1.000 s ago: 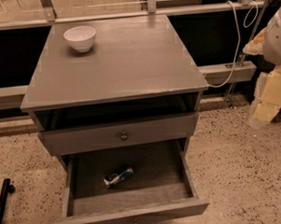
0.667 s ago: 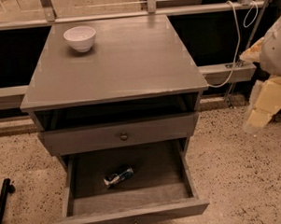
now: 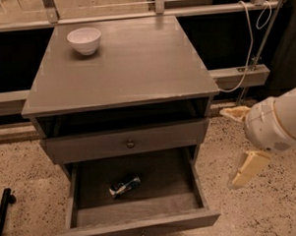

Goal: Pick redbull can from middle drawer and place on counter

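Note:
The redbull can (image 3: 125,186) lies on its side on the dark floor of the open middle drawer (image 3: 138,224), left of the drawer's centre. The counter (image 3: 131,66) is the grey cabinet top above it. My gripper (image 3: 228,148) hangs in the air to the right of the cabinet, level with the drawers and apart from them. Its two cream fingers (image 3: 247,168) are spread wide and hold nothing.
A white bowl (image 3: 84,40) stands at the counter's back left. A shallower drawer front with a small round knob (image 3: 130,144) sits shut above the open drawer. A white cable (image 3: 243,52) hangs behind at the right. A black pole (image 3: 2,215) lies on the speckled floor at the left.
My gripper has moved down and to the left, closer to the cabinet's right side. The can, the drawer and the bowl have not moved.

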Available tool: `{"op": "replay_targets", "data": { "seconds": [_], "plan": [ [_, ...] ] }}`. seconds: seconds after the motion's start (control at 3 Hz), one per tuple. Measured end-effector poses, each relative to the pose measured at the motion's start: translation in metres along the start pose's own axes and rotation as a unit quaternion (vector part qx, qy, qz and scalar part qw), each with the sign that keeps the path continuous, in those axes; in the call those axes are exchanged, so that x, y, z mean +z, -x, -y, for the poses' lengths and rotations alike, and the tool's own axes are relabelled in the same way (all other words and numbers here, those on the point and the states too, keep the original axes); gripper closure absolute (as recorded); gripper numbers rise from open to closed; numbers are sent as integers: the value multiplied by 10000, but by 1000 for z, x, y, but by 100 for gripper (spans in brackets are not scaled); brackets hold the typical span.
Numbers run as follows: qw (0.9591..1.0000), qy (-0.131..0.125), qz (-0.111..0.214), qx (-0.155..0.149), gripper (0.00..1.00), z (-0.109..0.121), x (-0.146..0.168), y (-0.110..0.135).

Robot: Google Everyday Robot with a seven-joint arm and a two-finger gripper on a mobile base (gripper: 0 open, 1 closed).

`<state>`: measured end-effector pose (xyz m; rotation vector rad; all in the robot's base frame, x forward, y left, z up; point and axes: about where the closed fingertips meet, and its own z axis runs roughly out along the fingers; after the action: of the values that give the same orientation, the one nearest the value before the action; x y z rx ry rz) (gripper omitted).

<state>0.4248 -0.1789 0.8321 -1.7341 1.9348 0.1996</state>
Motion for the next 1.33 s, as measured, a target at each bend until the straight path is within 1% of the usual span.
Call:
{"op": "replay_targets", "data": {
  "seconds": [0.33,0.67,1.0,1.33],
  "plan": [
    [9989,47,108,-463,0,0,12,9],
    [9957,333,634,-588,0,11,75,22],
    [9913,645,648,-951,0,6,148,42],
    [9898,672,582,-1111,0,6,160,46]
  ]
}}
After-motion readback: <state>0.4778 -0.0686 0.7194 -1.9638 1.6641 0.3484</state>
